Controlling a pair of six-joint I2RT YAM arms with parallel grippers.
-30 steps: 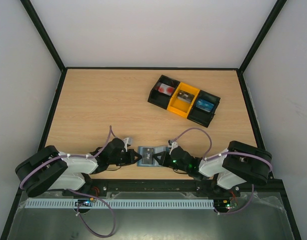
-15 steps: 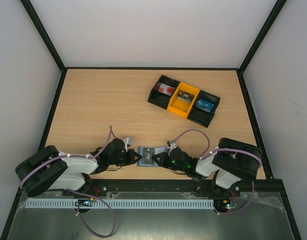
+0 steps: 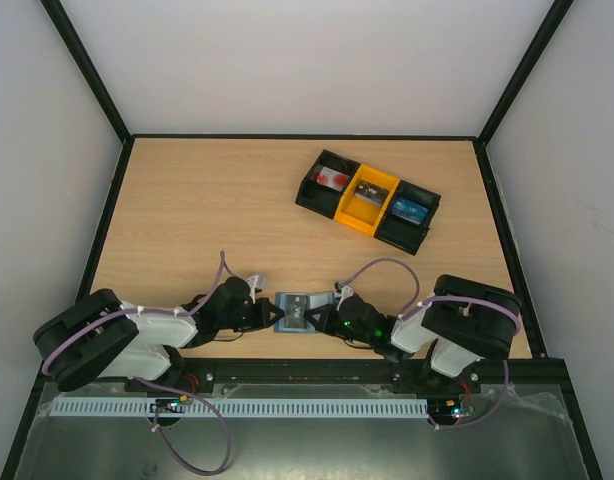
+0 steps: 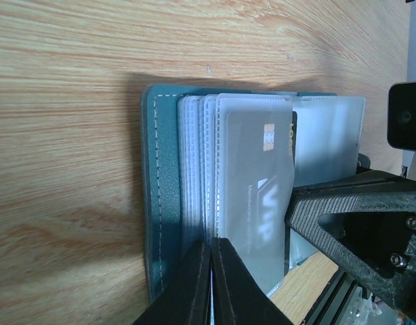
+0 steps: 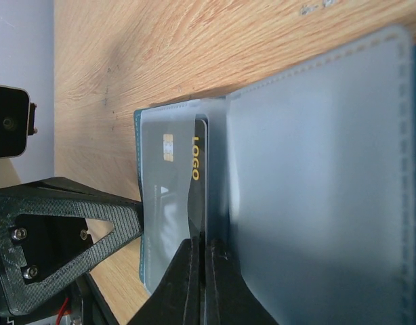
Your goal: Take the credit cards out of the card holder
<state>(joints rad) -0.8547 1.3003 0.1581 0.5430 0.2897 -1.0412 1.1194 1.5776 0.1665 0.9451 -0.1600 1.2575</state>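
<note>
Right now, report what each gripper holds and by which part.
Left gripper pinches the card holder by its clear pocket leaves' near edge. Right gripper pinches the dark grey card by its near edge, apparently through its clear pocket.

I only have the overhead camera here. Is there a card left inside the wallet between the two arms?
Observer: Yes, one grey card sits in a clear sleeve of the wallet, with its chip and a yellow "LOGO" showing.
Operator: Are the pincers shut?
Observer: Both are. The left pincer pinches the wallet's stacked clear sleeves.
Operator: And the right?
Observer: The right pincer is shut at the card's edge. Whether it grips card or sleeve, I cannot tell.
</note>
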